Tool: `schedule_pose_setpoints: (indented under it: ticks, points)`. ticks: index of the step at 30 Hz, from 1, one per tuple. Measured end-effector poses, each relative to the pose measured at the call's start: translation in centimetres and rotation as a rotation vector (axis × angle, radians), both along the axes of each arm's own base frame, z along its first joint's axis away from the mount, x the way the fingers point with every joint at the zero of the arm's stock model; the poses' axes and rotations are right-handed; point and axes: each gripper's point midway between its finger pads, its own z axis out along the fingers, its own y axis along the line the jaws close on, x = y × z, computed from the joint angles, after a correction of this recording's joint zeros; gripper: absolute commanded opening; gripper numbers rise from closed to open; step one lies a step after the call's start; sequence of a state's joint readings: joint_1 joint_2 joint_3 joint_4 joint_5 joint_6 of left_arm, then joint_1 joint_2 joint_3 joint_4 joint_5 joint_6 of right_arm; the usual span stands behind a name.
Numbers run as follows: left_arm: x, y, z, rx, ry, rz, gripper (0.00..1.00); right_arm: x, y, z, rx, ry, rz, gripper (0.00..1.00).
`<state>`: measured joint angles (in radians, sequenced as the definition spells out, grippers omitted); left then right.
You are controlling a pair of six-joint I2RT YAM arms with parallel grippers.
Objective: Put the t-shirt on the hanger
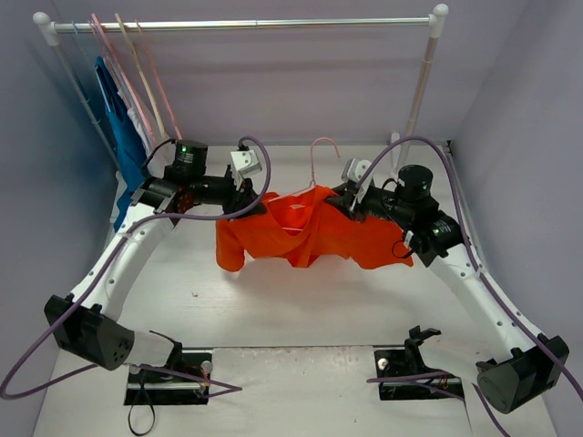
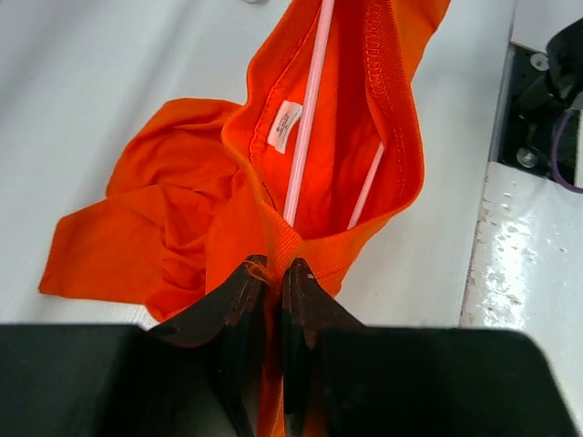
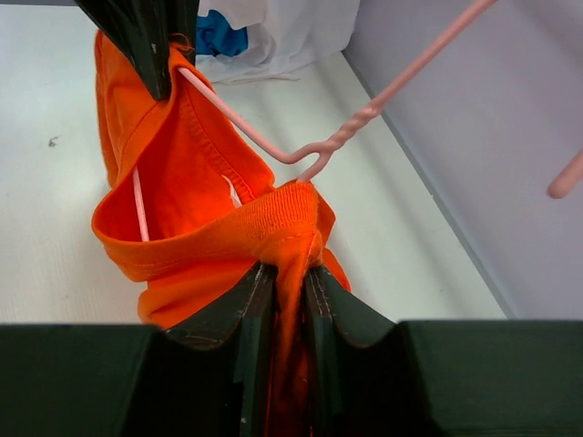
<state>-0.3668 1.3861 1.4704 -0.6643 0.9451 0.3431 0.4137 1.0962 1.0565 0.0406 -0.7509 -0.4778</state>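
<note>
The orange t-shirt (image 1: pixel 310 232) hangs stretched between both grippers above the table. My left gripper (image 1: pixel 248 193) is shut on the collar rim (image 2: pixel 273 250); the white label (image 2: pixel 285 125) shows inside the neck. My right gripper (image 1: pixel 346 202) is shut on the opposite collar rim (image 3: pixel 290 238). The pale-pink hanger (image 1: pixel 321 155) passes through the neck opening: its arms run inside the shirt (image 2: pixel 305 118), and its twisted neck and hook rise out of the collar (image 3: pixel 342 138). The left fingers (image 3: pixel 146 36) show at the top of the right wrist view.
A clothes rail (image 1: pixel 246 25) spans the back, with spare hangers (image 1: pixel 137 82), a blue garment (image 1: pixel 123 137) and a white garment at its left end. Purple cables (image 1: pixel 264 173) loop over both arms. Grey walls close both sides.
</note>
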Motion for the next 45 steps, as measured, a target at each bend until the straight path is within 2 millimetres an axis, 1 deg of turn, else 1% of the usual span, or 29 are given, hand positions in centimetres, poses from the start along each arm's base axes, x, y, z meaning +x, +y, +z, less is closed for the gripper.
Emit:
schedule_pose_setpoints:
  ticks: [2,3,6,8,12,15,18,21,23,25,28,30,32,34,35,37,39,40,41,42,45]
  points:
    - [0.1,0.3,0.1,-0.001,-0.027,0.028,0.00,0.1,-0.1,0.2,-0.004,-0.009,-0.007,0.22]
    - [0.1,0.5,0.2,-0.002,-0.039,0.041,0.00,0.2,-0.2,0.2,-0.007,-0.012,-0.010,0.31]
    - [0.4,1.0,0.8,-0.011,-0.096,0.094,0.00,0.3,-0.5,0.1,-0.022,-0.016,-0.026,0.48]
    - [0.6,1.4,1.2,-0.020,-0.135,0.130,0.00,0.4,-1.0,-0.1,-0.039,-0.018,-0.050,0.53]
    - [1.3,2.1,3.0,-0.039,-0.220,0.204,0.00,0.4,-2.2,-0.1,-0.071,-0.021,-0.106,0.59]
    - [2.0,2.8,4.9,-0.061,-0.291,0.268,0.00,0.6,-3.4,0.5,-0.090,-0.038,-0.162,0.61]
    - [2.7,3.5,6.8,-0.089,-0.352,0.340,0.00,0.5,-4.5,1.9,-0.085,-0.077,-0.219,0.63]
    - [3.4,3.9,9.3,-0.120,-0.399,0.402,0.00,0.3,-5.6,4.1,-0.062,-0.130,-0.280,0.63]
    - [3.9,4.1,11.9,-0.146,-0.443,0.439,0.00,0.3,-6.3,6.0,-0.033,-0.174,-0.323,0.63]
    - [4.3,4.4,15.5,-0.187,-0.500,0.469,0.00,0.2,-6.9,7.8,-0.002,-0.216,-0.359,0.64]
    - [4.1,4.8,22.2,-0.273,-0.607,0.498,0.00,0.0,-7.7,10.3,0.043,-0.278,-0.405,0.64]
    - [3.3,5.1,26.4,-0.339,-0.667,0.504,0.00,0.0,-8.1,11.1,0.063,-0.298,-0.428,0.64]
    - [2.1,5.4,30.1,-0.408,-0.717,0.506,0.00,0.0,-8.4,11.5,0.072,-0.304,-0.445,0.65]
    - [0.8,5.8,32.6,-0.465,-0.744,0.506,0.00,0.1,-8.6,11.6,0.080,-0.307,-0.463,0.65]
    - [0.2,6.0,33.5,-0.489,-0.749,0.504,0.00,0.2,-8.7,11.6,0.082,-0.309,-0.469,0.65]
    - [-0.6,6.2,34.3,-0.515,-0.749,0.503,0.00,0.3,-8.9,11.6,0.087,-0.311,-0.483,0.65]
    - [-0.7,6.1,34.0,-0.513,-0.721,0.506,0.00,0.4,-9.1,11.3,0.087,-0.308,-0.498,0.65]
    - [-0.6,6.0,33.4,-0.502,-0.696,0.508,0.00,0.4,-9.2,11.2,0.087,-0.307,-0.504,0.65]
    - [-0.3,5.9,32.7,-0.487,-0.670,0.512,0.00,0.4,-9.3,11.1,0.086,-0.303,-0.509,0.65]
    - [0.2,5.8,31.6,-0.464,-0.633,0.519,0.00,0.5,-9.4,11.0,0.086,-0.301,-0.515,0.65]
    - [2.0,5.5,27.4,-0.367,-0.513,0.555,0.00,0.6,-9.5,10.7,0.085,-0.293,-0.524,0.65]
